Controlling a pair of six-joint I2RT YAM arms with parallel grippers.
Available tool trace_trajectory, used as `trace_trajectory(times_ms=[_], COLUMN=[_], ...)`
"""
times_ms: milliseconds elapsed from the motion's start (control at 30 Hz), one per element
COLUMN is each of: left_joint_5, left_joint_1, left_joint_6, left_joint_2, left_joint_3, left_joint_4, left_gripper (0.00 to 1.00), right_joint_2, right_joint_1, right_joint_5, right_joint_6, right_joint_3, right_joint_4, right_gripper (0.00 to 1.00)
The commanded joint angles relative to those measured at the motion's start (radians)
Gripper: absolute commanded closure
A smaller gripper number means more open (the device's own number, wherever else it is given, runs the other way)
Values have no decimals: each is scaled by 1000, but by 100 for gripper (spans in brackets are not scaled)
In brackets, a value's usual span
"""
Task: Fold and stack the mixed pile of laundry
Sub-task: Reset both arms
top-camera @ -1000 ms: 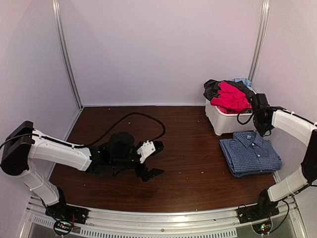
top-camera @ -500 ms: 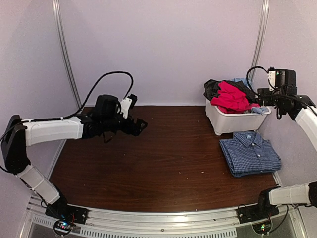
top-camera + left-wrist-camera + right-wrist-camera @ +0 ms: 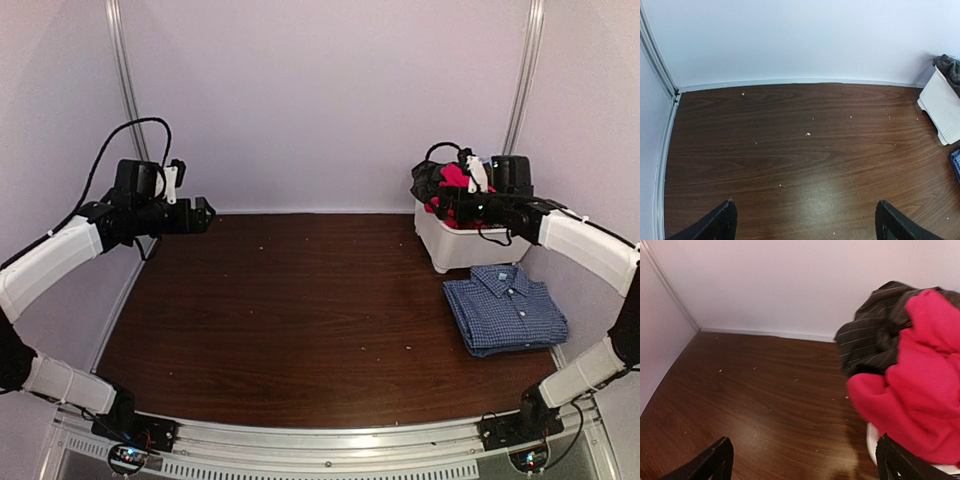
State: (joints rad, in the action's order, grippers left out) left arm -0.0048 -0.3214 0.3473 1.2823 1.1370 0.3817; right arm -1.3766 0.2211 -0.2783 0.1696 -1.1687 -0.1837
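Note:
The laundry pile fills a white bin (image 3: 470, 248) at the back right: a red garment (image 3: 455, 178) and a black striped garment (image 3: 428, 182) on top. In the right wrist view the red garment (image 3: 920, 380) and the black garment (image 3: 875, 335) hang over the bin's rim (image 3: 871, 440). A folded blue-and-white check shirt (image 3: 505, 310) lies on the table in front of the bin. My right gripper (image 3: 432, 200) hovers at the pile's left side, open and empty (image 3: 805, 467). My left gripper (image 3: 203, 215) is raised at the back left, open and empty (image 3: 807, 227).
The brown wooden table (image 3: 300, 310) carries small crumbs. White walls close in the back and sides. In the left wrist view the bin (image 3: 942, 112) and an edge of the check shirt (image 3: 956, 162) show at far right.
My left arm has lifted from low over the table's middle up to the back left. My right arm has swung up and round over the bin, now pointing left.

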Motion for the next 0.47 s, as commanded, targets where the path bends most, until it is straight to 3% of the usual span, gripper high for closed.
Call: trace_trajectory(times_ms=[0, 233, 433], left_joint_5=[30, 45, 24], left_joint_1=[-5, -30, -30], left_joint_6=[54, 125, 127], left_joint_2=[-18, -91, -92], left_joint_3=[-134, -358, -385], left_joint_4=[46, -90, -100], left_gripper=[2, 2, 2], right_joint_2=[-39, -109, -115], right_joint_1=[165, 353, 386], right_joint_5=[-106, -94, -50], right_joint_6=[75, 164, 177], right_joint_3=[115, 332, 375], right_joint_4=[159, 341, 360], right_gripper=[0, 0, 0])
